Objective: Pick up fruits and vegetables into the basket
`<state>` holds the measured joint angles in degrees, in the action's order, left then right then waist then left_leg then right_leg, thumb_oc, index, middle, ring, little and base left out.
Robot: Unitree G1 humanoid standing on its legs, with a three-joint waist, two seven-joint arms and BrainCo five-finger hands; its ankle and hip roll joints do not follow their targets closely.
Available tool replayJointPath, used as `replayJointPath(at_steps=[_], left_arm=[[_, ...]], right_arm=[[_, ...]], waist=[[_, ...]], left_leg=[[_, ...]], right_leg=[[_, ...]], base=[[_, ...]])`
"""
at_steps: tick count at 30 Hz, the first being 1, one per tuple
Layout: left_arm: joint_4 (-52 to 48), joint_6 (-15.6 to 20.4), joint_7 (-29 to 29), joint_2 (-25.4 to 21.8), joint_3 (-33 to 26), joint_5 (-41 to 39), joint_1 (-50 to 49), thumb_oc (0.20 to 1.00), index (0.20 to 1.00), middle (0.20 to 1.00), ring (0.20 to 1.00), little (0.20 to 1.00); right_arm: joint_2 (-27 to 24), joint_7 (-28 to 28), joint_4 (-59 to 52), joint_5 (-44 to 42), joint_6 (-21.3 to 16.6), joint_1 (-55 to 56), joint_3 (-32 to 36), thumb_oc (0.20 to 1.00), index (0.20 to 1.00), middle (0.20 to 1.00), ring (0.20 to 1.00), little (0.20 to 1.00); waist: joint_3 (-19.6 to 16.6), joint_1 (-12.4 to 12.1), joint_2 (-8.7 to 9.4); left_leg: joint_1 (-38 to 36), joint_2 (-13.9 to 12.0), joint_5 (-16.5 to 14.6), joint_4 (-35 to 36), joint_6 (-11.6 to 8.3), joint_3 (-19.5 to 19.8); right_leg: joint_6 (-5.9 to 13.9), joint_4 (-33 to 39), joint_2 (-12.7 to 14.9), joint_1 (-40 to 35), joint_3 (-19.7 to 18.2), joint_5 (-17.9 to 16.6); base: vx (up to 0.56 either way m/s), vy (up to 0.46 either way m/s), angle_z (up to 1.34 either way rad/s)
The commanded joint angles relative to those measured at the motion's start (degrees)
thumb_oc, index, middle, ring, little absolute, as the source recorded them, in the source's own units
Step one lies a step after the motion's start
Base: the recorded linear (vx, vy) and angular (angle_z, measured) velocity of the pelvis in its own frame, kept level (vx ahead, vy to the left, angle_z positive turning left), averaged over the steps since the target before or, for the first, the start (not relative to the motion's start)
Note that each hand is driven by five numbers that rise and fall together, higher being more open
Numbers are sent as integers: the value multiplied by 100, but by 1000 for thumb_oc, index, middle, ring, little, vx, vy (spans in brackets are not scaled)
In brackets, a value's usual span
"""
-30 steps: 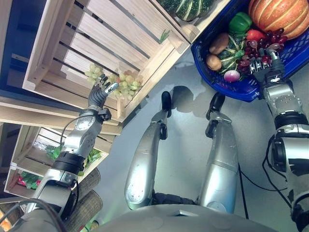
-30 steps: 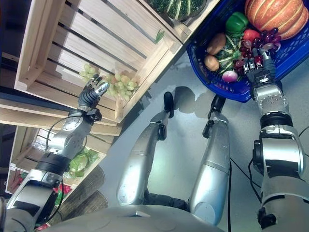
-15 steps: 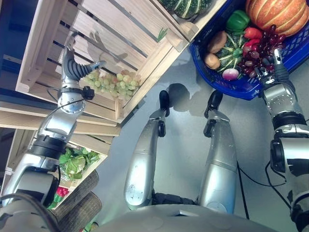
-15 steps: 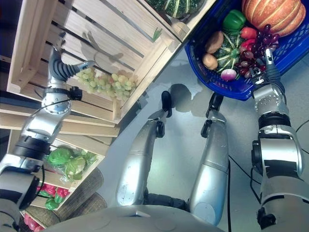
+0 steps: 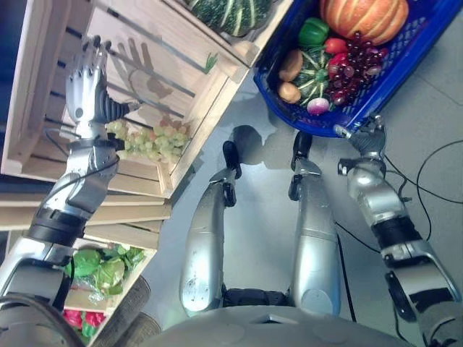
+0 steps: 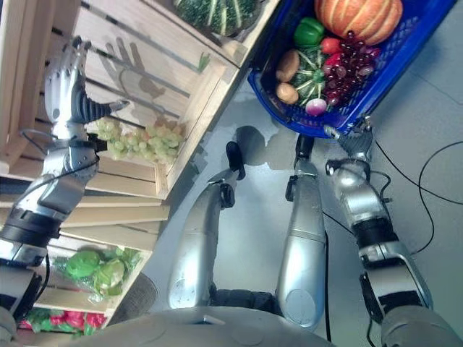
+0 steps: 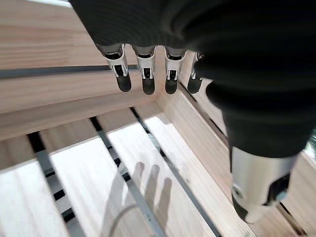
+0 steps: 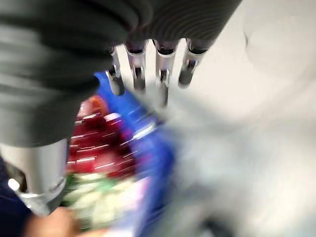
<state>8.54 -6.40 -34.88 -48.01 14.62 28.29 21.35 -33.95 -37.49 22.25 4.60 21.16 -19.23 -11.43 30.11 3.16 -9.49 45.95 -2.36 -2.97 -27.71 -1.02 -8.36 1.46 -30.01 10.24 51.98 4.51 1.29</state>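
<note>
the left hand [image 5: 85, 78] is raised inside the wooden crate [image 5: 155, 54], fingers spread straight and holding nothing, its palm above the green grapes [image 5: 148, 142]. a second ago it was low at the crate's front corner, fingertips just at the bunch; half a second ago it had begun to lift with the thumb out toward the grapes; now it stands clear of them, higher against the slatted floor of the crate. the grapes lie where they were, in the crate's near corner against the front board. in the left wrist view the fingers [image 7: 144, 79] hang straight over bare slats, thumb apart.

the right hand [image 5: 364, 137] has come out of the blue basket [image 5: 376, 94]. earlier its fingers were in among the red grapes [image 5: 354, 61]; now it sits just outside the basket's near rim, away from the crate, fingers loosely extended and empty. the red grapes rest in the basket beside the pumpkin [image 5: 365, 18], green pepper [image 5: 313, 31], two potatoes [image 5: 291, 65] and a small radish [image 5: 316, 105]. a striped green squash [image 5: 228, 14] sits in the neighbouring crate, between the grape crate and the basket. the whole view has shifted too, so the basket and crates sit differently in the pictures.
</note>
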Motion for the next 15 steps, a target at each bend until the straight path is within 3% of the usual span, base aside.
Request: replayJointPath(at_steps=[1, 5, 11, 15], left_arm=[[-128, 70, -317, -182, -451, 175, -319, 1000, 1000, 1000, 1000, 1000], [-144, 87, -346, -164, -412, 296, -491, 1000, 1000, 1000, 1000, 1000], [-217, -100, -400, -251, -472, 763, -781, 1000, 1000, 1000, 1000, 1000], [-188, -460, -84, -434, -433, 1342, -999, 1000, 1000, 1000, 1000, 1000]], right_arm=[[-325, -235, -223, 886, 340, 317, 9, 1000, 1000, 1000, 1000, 1000], [-432, -388, -436, 1132, 337, 457, 23, 1000, 1000, 1000, 1000, 1000], [-475, -448, -1191, 1329, -208, 875, 229, 1000, 1000, 1000, 1000, 1000], [-616, -59, -1806, 1269, -636, 1223, 445, 1000, 1000, 1000, 1000, 1000]], waist=[[-32, 89, -85], [-32, 114, -86], [-32, 180, -44], [-32, 303, -44]], left_leg=[[-198, 179, 346, 577, -58, -104], [-317, 175, 354, 663, -91, -140], [-428, 173, 369, 726, -101, -180], [-565, 162, 388, 797, -134, -263]], right_leg=[[191, -265, -385, -266, 147, 427], [228, -197, -378, -388, 143, 436], [268, -169, -405, -479, 127, 428], [297, -137, -398, -549, 74, 426]], base=[[17, 51, -4], [15, 39, -8], [9, 18, -5], [13, 83, -1]])
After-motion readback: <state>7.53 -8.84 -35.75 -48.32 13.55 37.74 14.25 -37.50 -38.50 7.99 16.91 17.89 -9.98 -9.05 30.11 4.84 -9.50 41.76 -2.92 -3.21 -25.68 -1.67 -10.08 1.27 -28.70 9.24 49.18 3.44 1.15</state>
